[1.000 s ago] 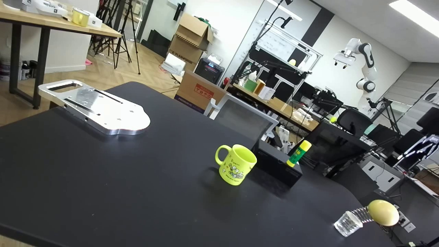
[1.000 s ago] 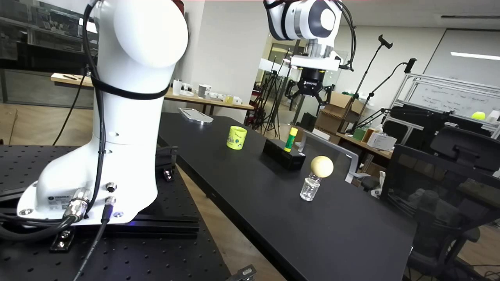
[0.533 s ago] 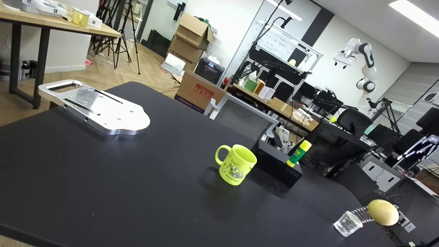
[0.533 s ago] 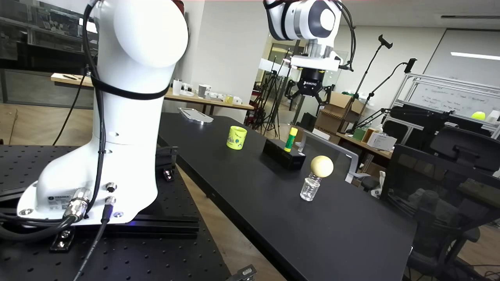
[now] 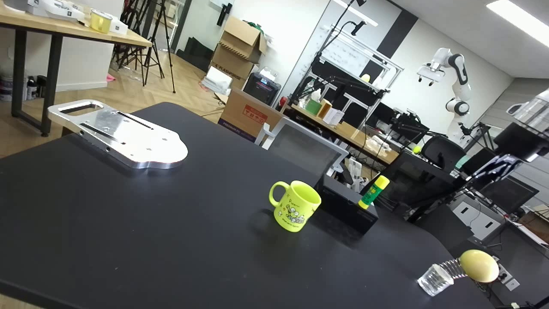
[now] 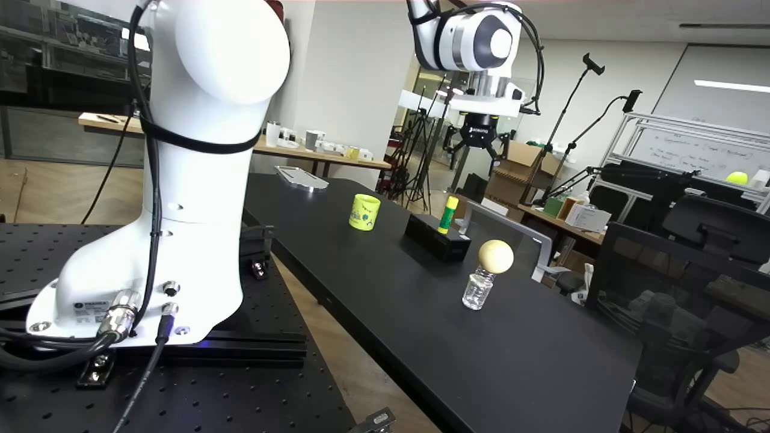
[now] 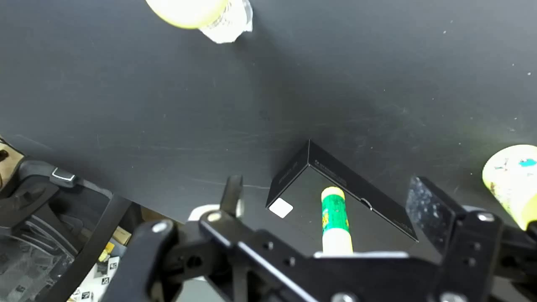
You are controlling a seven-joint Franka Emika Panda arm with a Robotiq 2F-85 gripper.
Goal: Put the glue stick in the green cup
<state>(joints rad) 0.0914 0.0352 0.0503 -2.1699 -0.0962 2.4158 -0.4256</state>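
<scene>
While the gripper (image 6: 474,157) hangs above the black table (image 5: 171,240), jaws spread wide, a long black box (image 6: 427,237) bears the glue stick (image 6: 447,215), which stands upright on the top, near the end away from the green cup (image 5: 296,210). In the wrist view the stick shows in the gap between the two parted fingers (image 7: 432,214), apart from both, with a white label (image 7: 281,207) near it on the box. Just behind the box, at the table's edge, rises the mesh back of a chair (image 5: 298,148). Past the stick's end of the box a yellow ball (image 5: 479,266) sits on a coil spring (image 5: 453,269) over a clear base (image 5: 435,280). A slotted silver plate (image 5: 120,133) sits at the table's end, well apart on the cup's other side.

The cup stands upright near the box, its handle turned away from it in an exterior view; only the upper inner wall can be seen, so what its bottom holds cannot be told. The box looks flat-topped and closed.

Pale specks and scratches mark the black table in the wrist view. Beyond it, in an exterior view, are a wooden table (image 5: 128,39) with a yellow mug (image 5: 101,22), cardboard boxes (image 5: 240,116) and another white robot arm (image 5: 462,89).
</scene>
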